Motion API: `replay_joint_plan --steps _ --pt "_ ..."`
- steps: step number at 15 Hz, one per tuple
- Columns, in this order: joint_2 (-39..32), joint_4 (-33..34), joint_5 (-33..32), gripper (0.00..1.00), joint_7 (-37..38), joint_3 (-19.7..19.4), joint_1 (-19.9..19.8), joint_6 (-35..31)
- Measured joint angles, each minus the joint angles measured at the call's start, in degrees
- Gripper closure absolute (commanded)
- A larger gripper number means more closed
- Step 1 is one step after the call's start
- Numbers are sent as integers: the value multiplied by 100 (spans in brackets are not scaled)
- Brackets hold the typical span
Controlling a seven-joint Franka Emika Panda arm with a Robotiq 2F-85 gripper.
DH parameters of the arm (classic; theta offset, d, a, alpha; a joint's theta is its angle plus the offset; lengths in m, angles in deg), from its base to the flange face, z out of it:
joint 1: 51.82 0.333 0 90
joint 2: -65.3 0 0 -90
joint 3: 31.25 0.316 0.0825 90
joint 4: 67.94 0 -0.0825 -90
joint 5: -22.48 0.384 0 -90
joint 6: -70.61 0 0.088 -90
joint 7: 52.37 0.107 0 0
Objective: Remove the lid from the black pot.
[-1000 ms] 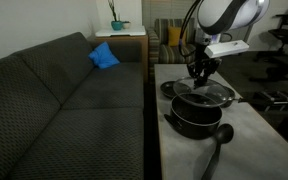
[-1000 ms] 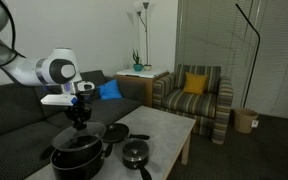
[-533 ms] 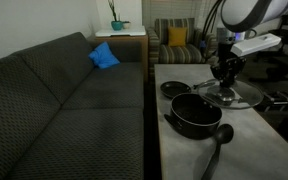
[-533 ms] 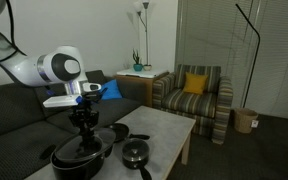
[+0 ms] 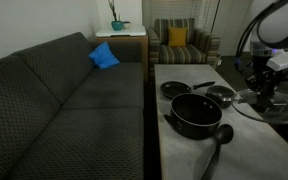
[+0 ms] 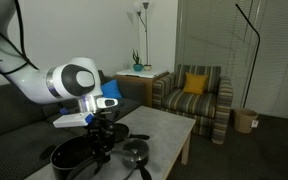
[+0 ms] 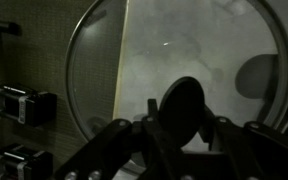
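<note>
The lid (image 5: 267,104) is held by its knob (image 7: 184,95) in the gripper (image 7: 184,124), whose fingers are closed narrowly on either side of it. In an exterior view the lid is seen clear of the pot (image 5: 196,114), raised above the table (image 5: 176,152) and well to the right of the pot. The pot stands open near the middle of the table, with two pans (image 5: 174,89) just beyond it on the far side.

The removal itself is judged done, and what is left is the setting down. In the wrist view pale table is seen through most of the glass, but a dark area with black boxes (image 7: 14,101) lies under the left part. The lid therefore appears to overhang the table edge.

Before it is lowered, the lid should be brought fully over bare table, away from the pot and pans. It should be kept level, since a wide lid hung from a small knob can swing or twist in the grip. The descent should be slow and straight, until the metal rim is borne all round by the surface. Only then should the fingers be opened and the gripper lifted straight up, so that the knob is not caught. Whether the rim is tilted now cannot be told from these views.
</note>
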Motion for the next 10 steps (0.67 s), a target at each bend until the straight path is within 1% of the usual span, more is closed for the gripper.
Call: replay_joint_plan --steps 2,5,8,10 --pt "0 -317 17 86 232 -96 -93 -410" --pt "-25 -711 204 86 669 -144 -197 -1165" --pt "-125 -871 462 86 955 -145 -201 -1566" --pt "-241 -874 579 86 1051 -145 -175 -1688"
